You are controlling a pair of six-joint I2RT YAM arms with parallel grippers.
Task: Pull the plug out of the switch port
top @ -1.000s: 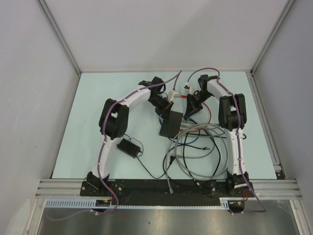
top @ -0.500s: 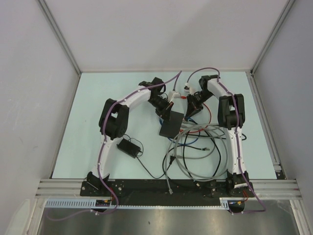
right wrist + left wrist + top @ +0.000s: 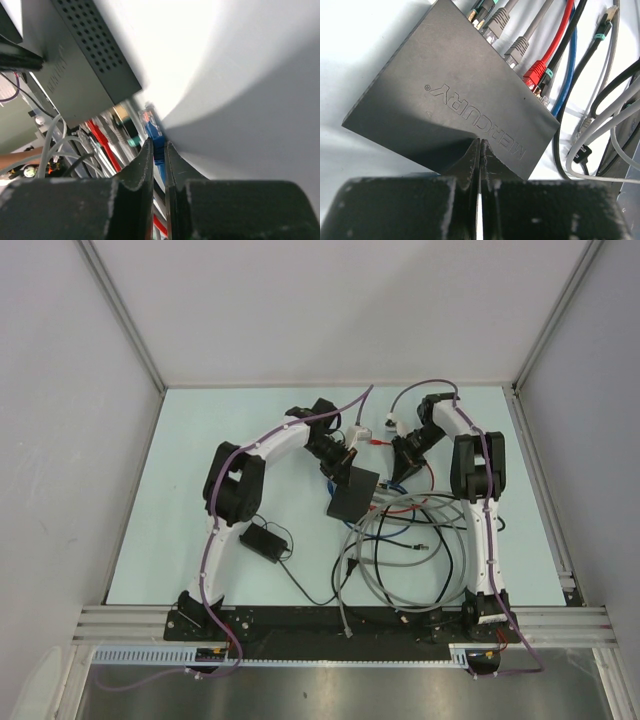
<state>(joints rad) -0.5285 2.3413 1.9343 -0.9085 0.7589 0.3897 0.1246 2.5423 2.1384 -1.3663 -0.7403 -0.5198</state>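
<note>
Here the black switch [image 3: 450, 95] lies mid-table [image 3: 200, 440], with cables [image 3: 517, 50] plugged into its side. The left gripper [image 3: 479, 142] has its jaws pressed together at the switch's edge. The right gripper [image 3: 157, 147] pinches the blue plug [image 3: 151, 127], which is out of its port, just beside the switch.
</note>
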